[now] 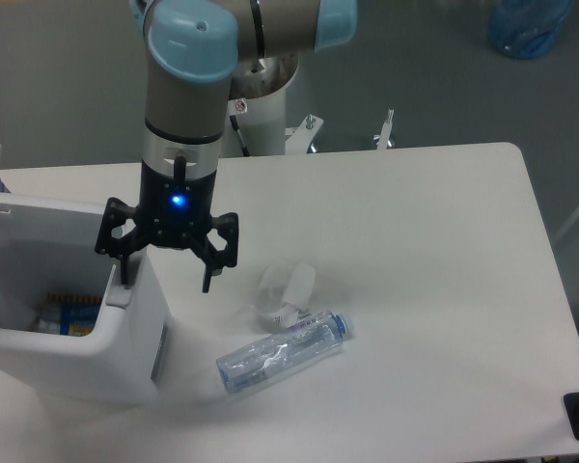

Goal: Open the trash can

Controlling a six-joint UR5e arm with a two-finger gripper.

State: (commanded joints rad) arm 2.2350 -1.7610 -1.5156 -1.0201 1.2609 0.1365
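Bin [72, 342] lid stands up; your spread gripper's left finger is on the latch atop its right wall, so lifting crookedly could snag it.

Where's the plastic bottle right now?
The plastic bottle lies on its side on the table, low in the camera view, right of the trash can and just below a crumpled wrapper.
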